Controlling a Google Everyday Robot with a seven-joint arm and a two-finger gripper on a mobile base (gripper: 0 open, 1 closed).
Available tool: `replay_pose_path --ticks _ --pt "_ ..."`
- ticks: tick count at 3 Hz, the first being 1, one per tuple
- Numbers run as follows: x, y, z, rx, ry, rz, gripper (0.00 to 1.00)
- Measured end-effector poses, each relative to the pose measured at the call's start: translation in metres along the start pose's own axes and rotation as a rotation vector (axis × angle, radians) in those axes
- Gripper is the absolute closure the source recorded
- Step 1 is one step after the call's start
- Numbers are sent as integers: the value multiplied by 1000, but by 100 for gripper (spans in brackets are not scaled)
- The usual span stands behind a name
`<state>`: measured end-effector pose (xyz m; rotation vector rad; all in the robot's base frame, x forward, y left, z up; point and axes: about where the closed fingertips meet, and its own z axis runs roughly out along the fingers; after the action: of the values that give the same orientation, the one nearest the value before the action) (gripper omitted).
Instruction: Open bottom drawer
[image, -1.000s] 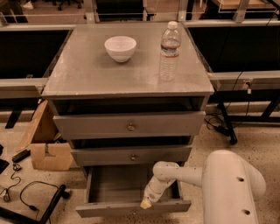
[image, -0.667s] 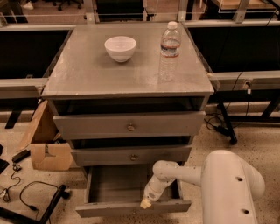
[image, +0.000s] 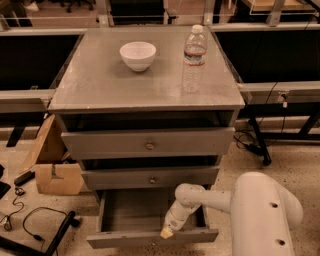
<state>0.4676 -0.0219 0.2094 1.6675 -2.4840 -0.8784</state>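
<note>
Far to the left, on the speckled floor, a brown cardboard box (image: 52, 172) leans beside the furniture, with a loop of black cable (image: 30, 225) lying nearer the camera. Next comes the grey metal three-drawer cabinet (image: 100, 85). Its flat top carries a small white round bowl (image: 138, 54) and, to the right of that, an upright clear plastic water bottle (image: 194, 57). The top drawer (image: 110, 142) and the middle drawer (image: 110, 178), both taller-fronted and grey, stand partly open.

Below them the bottom drawer (image: 130, 215), a shallow plain grey tray with a slim front panel, stands pulled out from the cabinet, its floor showing. I cannot see its knob from this angle.

Right of the panel's middle sits my pincer (image: 166, 232), pale with a yellowish tip, at the panel's top edge and seemingly touching it. Whether it is spread or pressed together I cannot tell. My white arm (image: 260, 210) reaches in from the lower right.

The panel's long axis runs left to right and the tray slides at right angles to it. I judge the drawer largely open. Any further pull should run straight outward, since my off-centre hold could skew the tray.
</note>
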Motion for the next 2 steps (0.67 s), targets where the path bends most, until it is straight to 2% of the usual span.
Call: replay_pose_path --ticks 2 --pt "-5 -1 1 -13 -15 1 100"
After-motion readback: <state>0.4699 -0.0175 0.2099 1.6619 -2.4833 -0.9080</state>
